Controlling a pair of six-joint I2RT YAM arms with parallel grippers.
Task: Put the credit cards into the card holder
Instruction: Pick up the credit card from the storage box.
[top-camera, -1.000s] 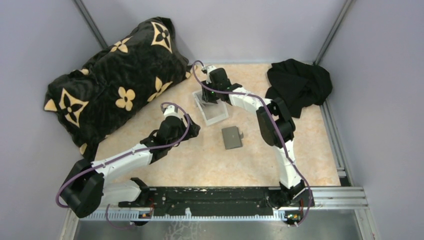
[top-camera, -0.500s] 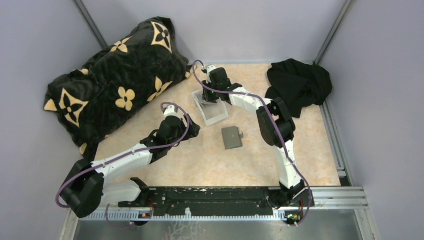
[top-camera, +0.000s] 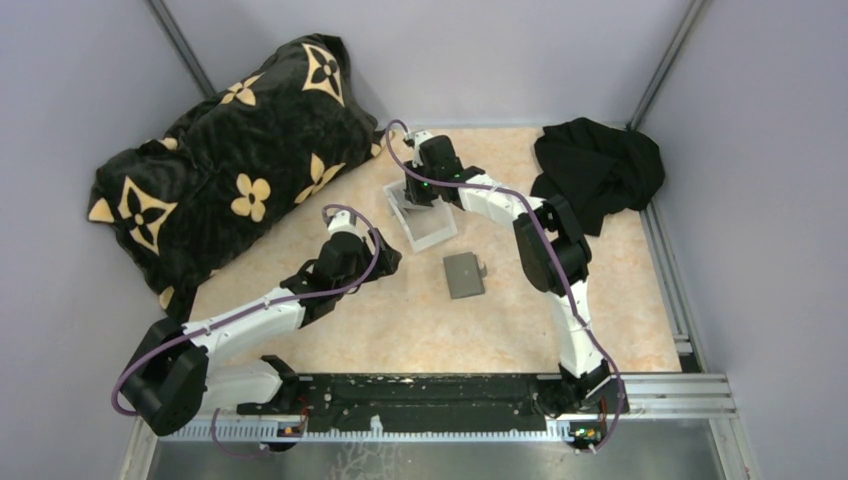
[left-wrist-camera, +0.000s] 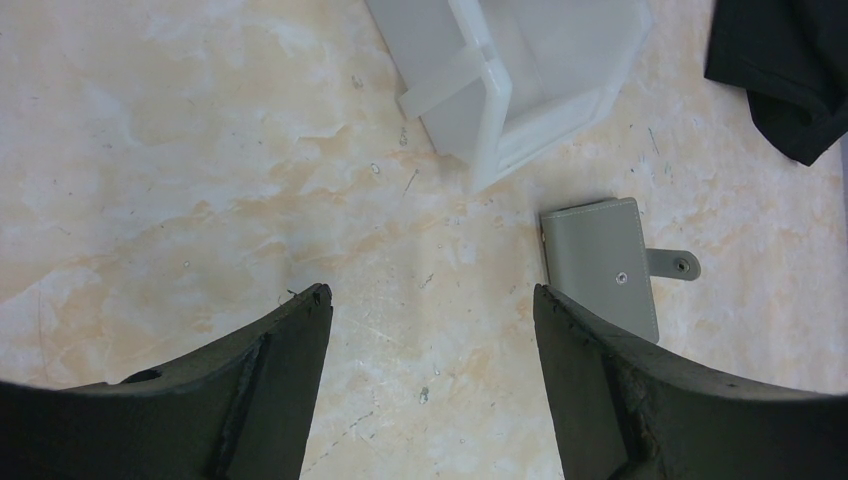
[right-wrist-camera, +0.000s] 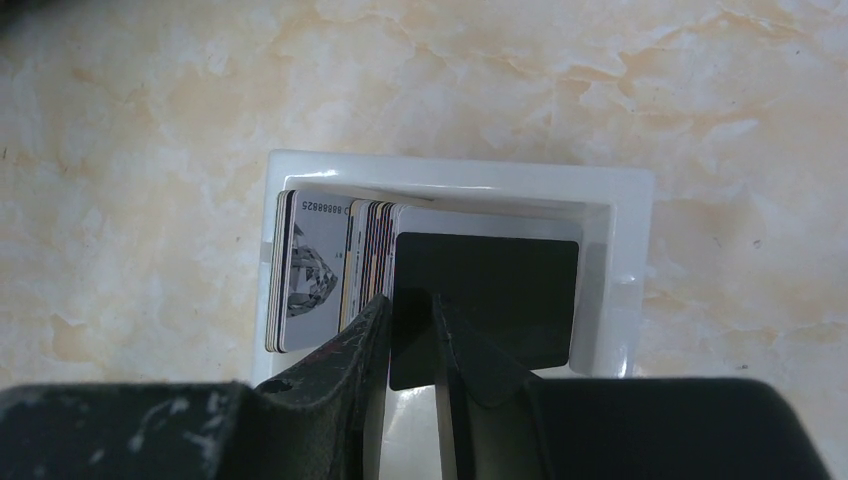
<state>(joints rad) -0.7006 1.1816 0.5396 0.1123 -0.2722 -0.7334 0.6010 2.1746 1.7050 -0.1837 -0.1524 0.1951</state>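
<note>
Right gripper (right-wrist-camera: 411, 300) slightly open at black card (right-wrist-camera: 500, 290) amid packed cards (right-wrist-camera: 310, 280) in tray (right-wrist-camera: 620, 190) — left gripper (left-wrist-camera: 430, 292) wide, empty

Plain grey-lilac walls (top-camera: 500, 50) close the space in on three sides, with slim metal posts (top-camera: 178, 40) running up the back corners. The tabletop (top-camera: 400, 330) is a pale peach marble pattern, finely scratched and evenly lit. A big black cushion (top-camera: 230, 170) with tan flower motifs fills the far left corner, and a crumpled black cloth (top-camera: 598, 165) lies far right. Aluminium rails (top-camera: 665, 395) edge the near side.
</note>
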